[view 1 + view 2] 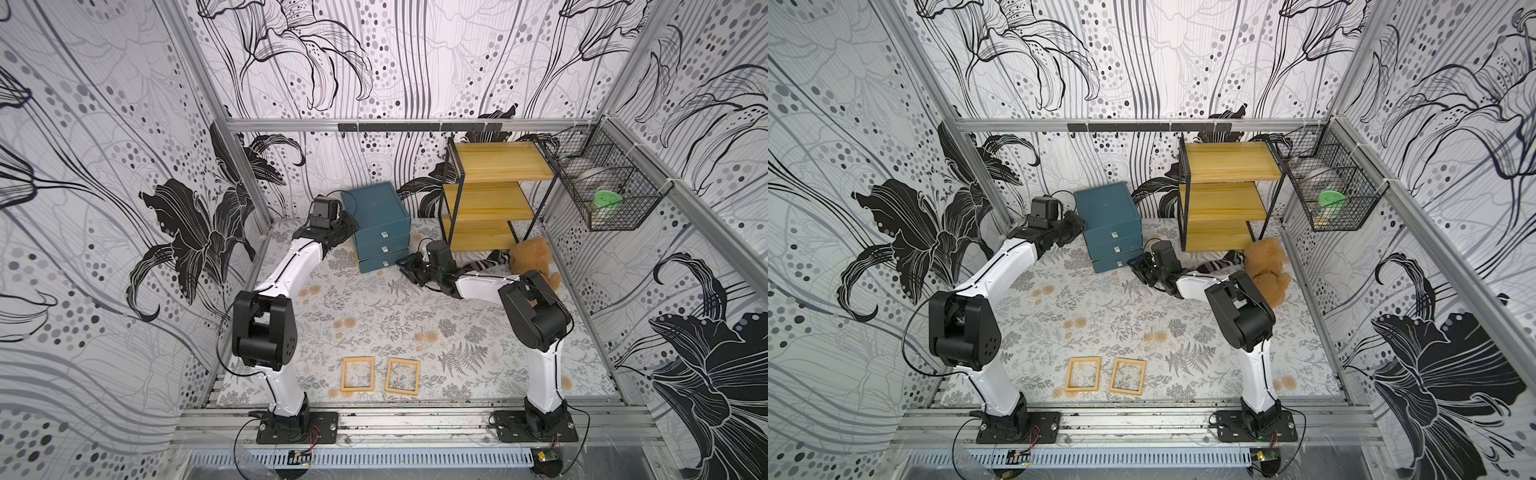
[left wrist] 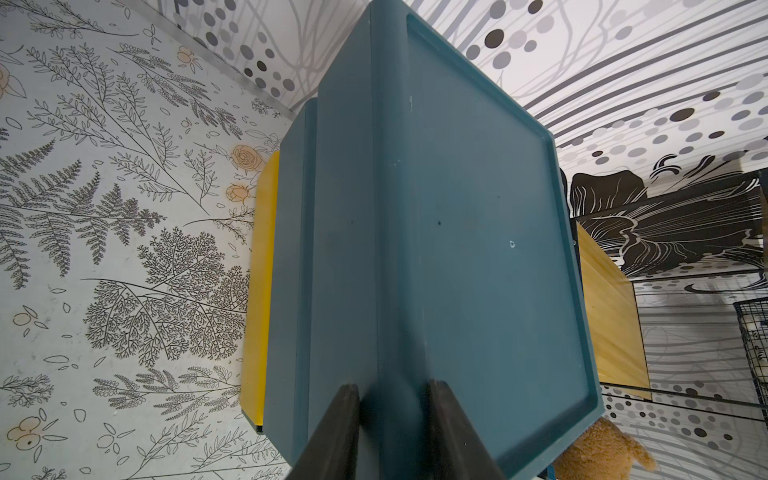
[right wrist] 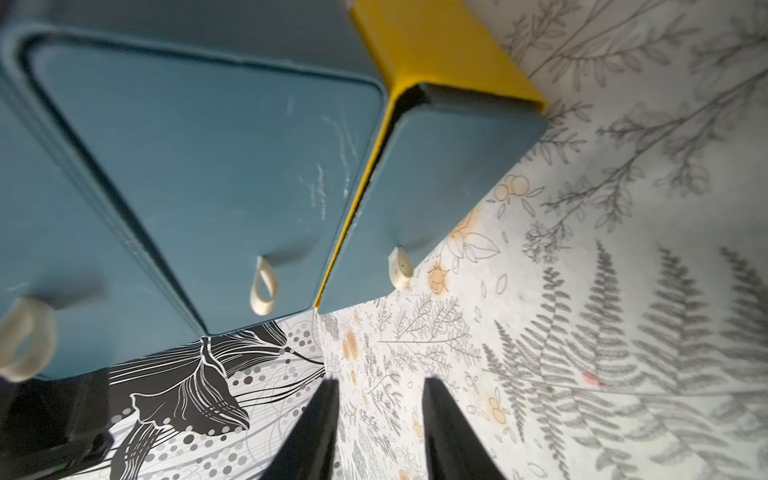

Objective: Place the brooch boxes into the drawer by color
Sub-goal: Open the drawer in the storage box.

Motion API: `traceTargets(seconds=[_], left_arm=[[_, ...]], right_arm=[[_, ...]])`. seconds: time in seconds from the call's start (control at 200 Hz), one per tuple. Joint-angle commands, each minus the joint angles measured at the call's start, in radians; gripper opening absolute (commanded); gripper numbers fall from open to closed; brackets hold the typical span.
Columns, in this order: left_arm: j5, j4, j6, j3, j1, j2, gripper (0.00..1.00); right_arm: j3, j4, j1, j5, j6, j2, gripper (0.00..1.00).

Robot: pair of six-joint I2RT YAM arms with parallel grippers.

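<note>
Right wrist view: right tool [image 3: 380,380] parted, empty, just beside bottom drawer [image 3: 436,166]; left tool [image 2: 395,384] parted at chest [image 2: 478,249] corner.

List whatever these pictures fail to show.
- Drawer insides: fronts of the teal chest hide them in every view.
- Left gripper: whether it presses the chest is blurred in the left wrist view.
- Wire basket contents: too small behind mesh, both top views.
- Top drawer's pull: blurred, cut by the right wrist view's edge.
</note>
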Motion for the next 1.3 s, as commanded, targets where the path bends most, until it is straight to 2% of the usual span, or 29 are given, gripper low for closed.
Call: traceTargets(seconds=[0.0,0.355,0.941,1.152,1.297], left_arm=[[0.008,-0.12,0.01,-0.029,0.004,0.03,0.31],[0.008,-0.123,0.01,-0.014,0.005,0.042,0.31],[0.007,-0.125,0.011,-0.005,0.004,0.049,0.31],[0.007,-0.126,0.013,-0.008,0.004,0.048,0.31],[0.008,-0.126,0.011,-0.002,0.004,0.051,0.31]], right_arm=[[0.056,0.043,0.0,-0.035,0.013,0.046,0.4],[0.152,0.066,0.0,-0.061,0.065,0.173,0.4],[0.271,0.047,0.005,-0.075,0.083,0.283,0.39],[0.304,0.052,0.007,-0.077,0.098,0.31,0.34],[0.324,0.051,0.009,-0.071,0.103,0.318,0.27]])
